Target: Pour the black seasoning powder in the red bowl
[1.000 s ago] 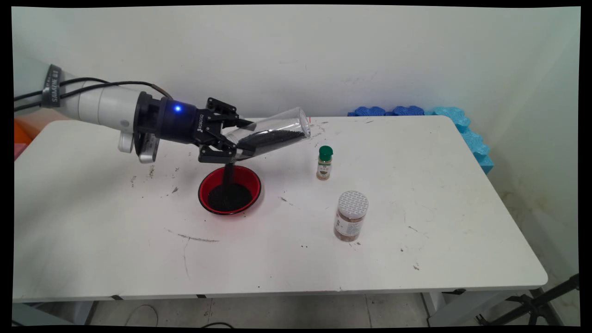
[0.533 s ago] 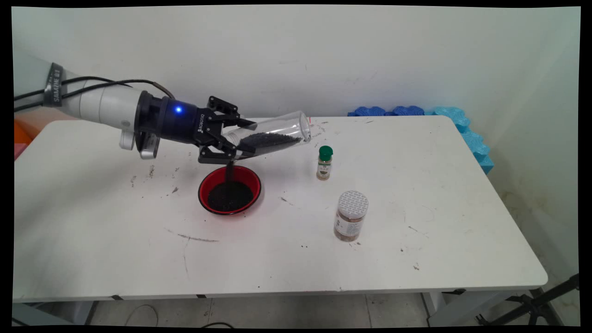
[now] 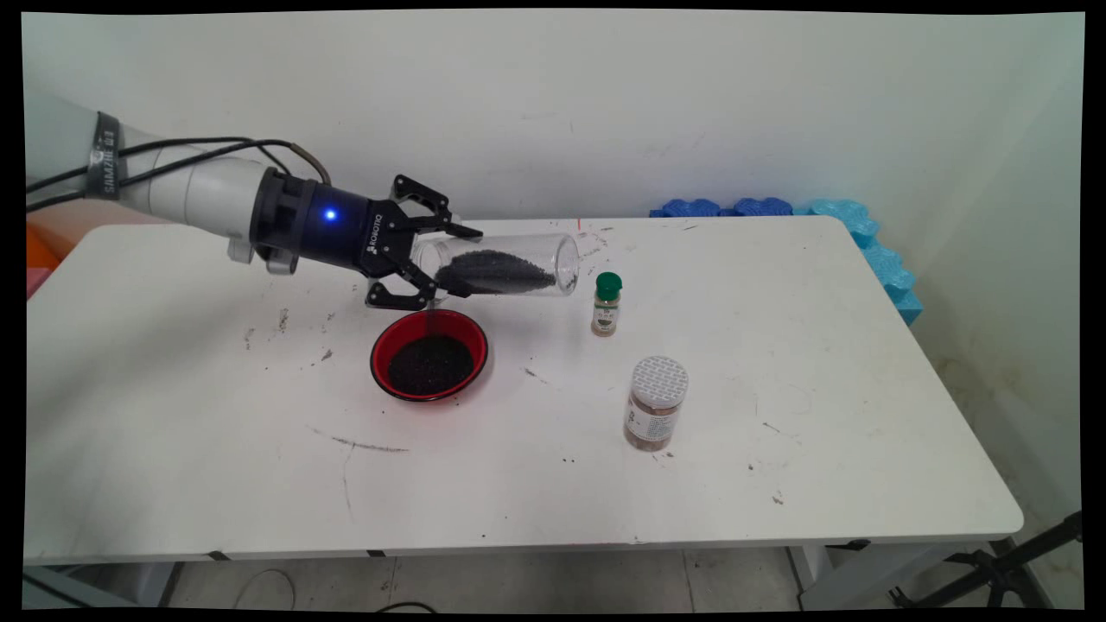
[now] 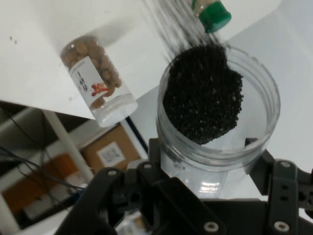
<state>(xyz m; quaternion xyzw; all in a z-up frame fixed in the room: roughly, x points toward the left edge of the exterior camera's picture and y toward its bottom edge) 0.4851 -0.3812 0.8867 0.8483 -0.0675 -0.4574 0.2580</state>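
Observation:
My gripper (image 3: 456, 263) is shut on a clear jar (image 3: 518, 263) partly filled with black grains, held on its side and about level, with its far end pointing right. It hangs just above and behind a red bowl (image 3: 381, 345) that holds a heap of black grains. A thin, faint trickle of grains drops from the jar's gripper end into the bowl. In the hand view the jar (image 4: 266, 93) sits between the fingers (image 4: 152, 147) of my gripper (image 4: 205, 152), and the grains are piled against one side.
A small green-capped spice bottle (image 3: 607, 304) (image 4: 212, 13) stands right of the jar's far end. A silver-lidded jar of brown nuts (image 3: 655, 415) (image 4: 98, 83) stands nearer the front. Blue foam pieces (image 3: 778, 207) lie along the back right edge. Dark specks dot the table.
The jar's far end has come down from a raised tilt to about level. The grains have slid back inside it, and the pour into the bowl has thinned to a trickle.

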